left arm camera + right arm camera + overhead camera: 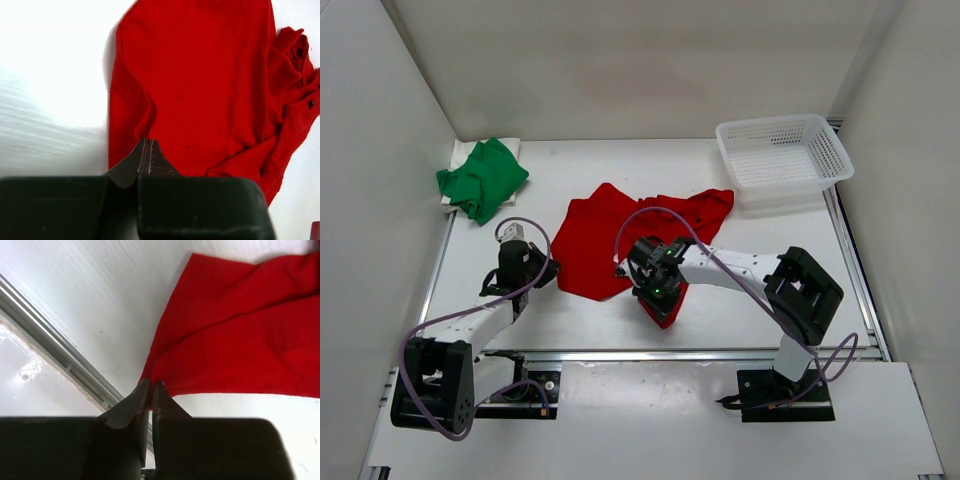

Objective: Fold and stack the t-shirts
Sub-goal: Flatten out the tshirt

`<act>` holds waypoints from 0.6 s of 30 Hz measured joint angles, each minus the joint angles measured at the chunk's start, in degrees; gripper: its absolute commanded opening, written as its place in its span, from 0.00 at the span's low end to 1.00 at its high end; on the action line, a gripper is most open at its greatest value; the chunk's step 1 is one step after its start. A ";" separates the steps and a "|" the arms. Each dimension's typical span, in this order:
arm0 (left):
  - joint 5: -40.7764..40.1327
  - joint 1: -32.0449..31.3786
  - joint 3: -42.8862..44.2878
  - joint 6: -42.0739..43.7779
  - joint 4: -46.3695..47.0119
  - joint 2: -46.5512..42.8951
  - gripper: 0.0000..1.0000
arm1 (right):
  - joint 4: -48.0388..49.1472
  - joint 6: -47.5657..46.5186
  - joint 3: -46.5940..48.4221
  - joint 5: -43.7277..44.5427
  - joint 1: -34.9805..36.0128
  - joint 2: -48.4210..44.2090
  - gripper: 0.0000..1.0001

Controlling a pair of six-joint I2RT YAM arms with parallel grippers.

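1 green t-shirt (480,180) lay bunched on 1 cream-white t-shirt (460,150), far-left corner. Left gripper (148,141): jaws closed at the left edge of 1 red t-shirt (600,240), centre; hold on cloth unclear. Right gripper (151,385): fingers pinched together on that shirt's near corner. 1 basket (790,183) stood far right.

Walls: we see plain white panels (620,60) at the back and on both sides.
Table: we see a white matt top (570,165).
Rail: we see a silver metal strip (720,352) along the near edge.
Light: we find it bright and even, with soft shadows.
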 measured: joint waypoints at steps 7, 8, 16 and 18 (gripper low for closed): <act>0.37 -1.88 1.66 -0.20 -1.38 0.76 0.00 | 1.64 3.32 0.31 3.10 -2.49 -6.40 0.00; 0.92 -1.97 2.91 -0.20 -2.08 0.76 0.00 | 1.97 4.09 0.50 3.85 -3.54 -8.85 0.00; 11.30 1.07 29.64 0.72 -10.99 2.23 0.00 | 5.73 9.42 10.91 13.22 -15.89 -30.60 0.01; 14.47 3.32 37.62 0.48 -11.85 2.45 0.00 | 7.80 10.38 15.04 15.87 -18.45 -34.53 0.00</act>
